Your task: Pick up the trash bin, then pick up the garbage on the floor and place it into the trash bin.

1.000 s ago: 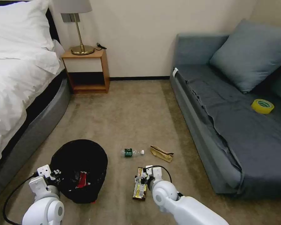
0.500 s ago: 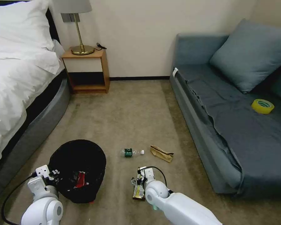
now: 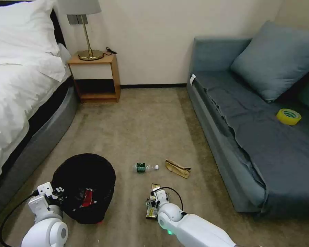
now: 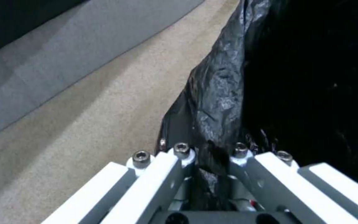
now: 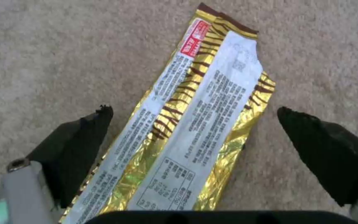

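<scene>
On the carpet, the gold snack wrapper (image 5: 195, 124) lies directly under the right gripper (image 5: 195, 137), its length running toward twelve o'clock between spread fingers. At nine o'clock, the left gripper (image 4: 210, 161) grips the trash bin (image 3: 84, 185) rim.

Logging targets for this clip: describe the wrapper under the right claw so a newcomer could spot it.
On the carpet between bed and sofa, right of the trash bin, lies a long flat gold wrapper between the open right claw fingers. Its neighbours are a bottle and brown paper.
</scene>
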Available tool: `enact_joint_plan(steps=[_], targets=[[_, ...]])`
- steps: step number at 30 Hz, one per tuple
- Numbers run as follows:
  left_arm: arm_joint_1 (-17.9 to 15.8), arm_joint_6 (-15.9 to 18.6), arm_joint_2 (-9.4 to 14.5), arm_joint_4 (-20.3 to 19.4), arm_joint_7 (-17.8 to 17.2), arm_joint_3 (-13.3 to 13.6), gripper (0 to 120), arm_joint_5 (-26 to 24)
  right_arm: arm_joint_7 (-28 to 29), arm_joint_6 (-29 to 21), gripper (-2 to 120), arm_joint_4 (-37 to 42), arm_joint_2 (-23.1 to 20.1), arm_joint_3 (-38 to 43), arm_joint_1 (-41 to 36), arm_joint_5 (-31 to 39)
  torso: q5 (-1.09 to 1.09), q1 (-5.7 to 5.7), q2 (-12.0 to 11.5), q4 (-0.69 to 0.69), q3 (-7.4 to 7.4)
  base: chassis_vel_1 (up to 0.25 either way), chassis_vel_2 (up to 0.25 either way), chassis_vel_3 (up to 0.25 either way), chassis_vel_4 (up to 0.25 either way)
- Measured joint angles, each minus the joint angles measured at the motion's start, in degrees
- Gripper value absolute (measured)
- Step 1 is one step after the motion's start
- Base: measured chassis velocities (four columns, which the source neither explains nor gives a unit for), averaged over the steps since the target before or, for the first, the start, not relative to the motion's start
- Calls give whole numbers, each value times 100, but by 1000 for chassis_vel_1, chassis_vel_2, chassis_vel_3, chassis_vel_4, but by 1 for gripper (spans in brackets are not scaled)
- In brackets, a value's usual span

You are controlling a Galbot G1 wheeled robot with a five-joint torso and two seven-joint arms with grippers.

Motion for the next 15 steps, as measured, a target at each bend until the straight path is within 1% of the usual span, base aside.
enact_joint_plan(steps=[2, 4, 6, 7, 11, 12, 13, 15], targets=[[8, -14, -1, -2, 7, -12, 2, -5, -9, 22, 93, -1, -1, -12, -21, -51, 0, 0, 0, 0, 0, 0, 0, 0, 0], [9, -23, -2, -2, 11, -14, 2, -6, -10, 35, 92, -5, -3, -19, -30, -79, 0, 0, 0, 0, 0, 0, 0, 0, 0], [11, -32, -4, -3, 13, -17, 2, -8, -22, 67, 84, -22, -7, -30, -53, -162, 0, 0, 0, 0, 0, 0, 0, 0, 0], [11, -32, -4, -3, 13, -17, 2, -8, -22, 67, 84, -22, -7, -30, -53, -162, 0, 0, 0, 0, 0, 0, 0, 0, 0], [7, -40, -5, -2, 16, -16, 2, -11, -37, 96, 66, -37, -24, -45, -100, -248, 0, 0, 0, 0, 0, 0, 0, 0, 0], [3, -40, -4, -1, 17, -16, 2, -13, -41, 105, 63, -41, -28, -51, -106, -269, 0, 0, 0, 0, 0, 0, 0, 0, 0], [3, -40, -4, -1, 17, -16, 2, -13, -41, 105, 63, -41, -28, -51, -106, -269, 0, 0, 0, 0, 0, 0, 0, 0, 0], [-6, -40, 1, 4, 19, -16, 2, -16, -51, 120, 55, -41, -39, -61, -119, -314, 1, 0, 0, 0, 0, 0, 0, 0, 0]])
